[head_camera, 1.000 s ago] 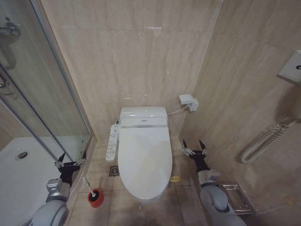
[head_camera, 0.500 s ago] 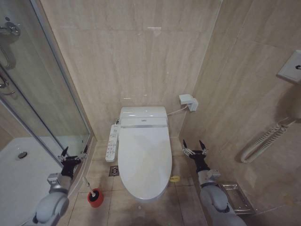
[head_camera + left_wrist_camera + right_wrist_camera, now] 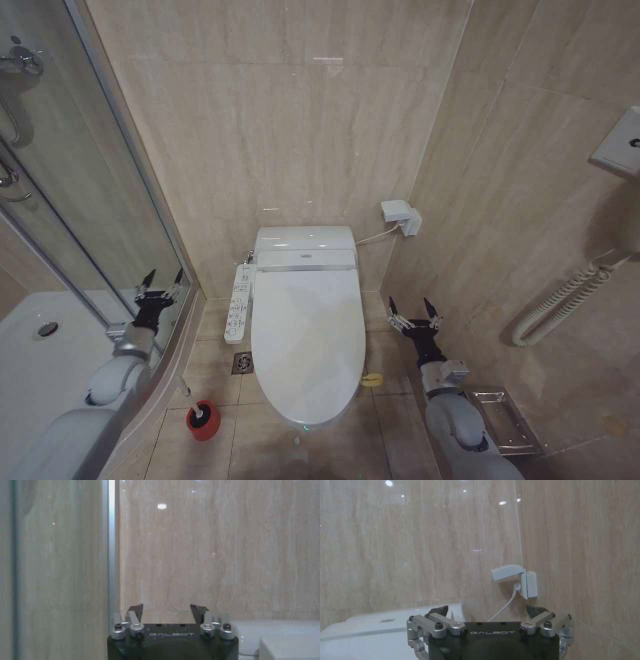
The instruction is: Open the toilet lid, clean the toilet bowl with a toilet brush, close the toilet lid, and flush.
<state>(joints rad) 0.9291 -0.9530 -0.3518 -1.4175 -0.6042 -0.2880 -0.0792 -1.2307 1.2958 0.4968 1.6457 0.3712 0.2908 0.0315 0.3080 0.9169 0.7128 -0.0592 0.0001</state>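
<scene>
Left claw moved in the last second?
Yes. The left claw rose and went forward along the shower door, away from the toilet brush.

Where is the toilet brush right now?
In the head view, the toilet brush stands in its red holder on the floor, left of the toilet bowl, beside the shower tray.

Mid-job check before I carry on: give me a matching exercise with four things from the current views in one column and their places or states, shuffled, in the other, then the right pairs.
Things:
1. toilet lid
2. toilet brush
3. left gripper
4. right gripper

Places or states:
A. open, beside the glass shower door
B. standing in the red holder on the floor
C. shut down flat over the bowl
D. open, between the toilet and the side wall

Pairs: 1-C, 2-B, 3-A, 4-D
</scene>
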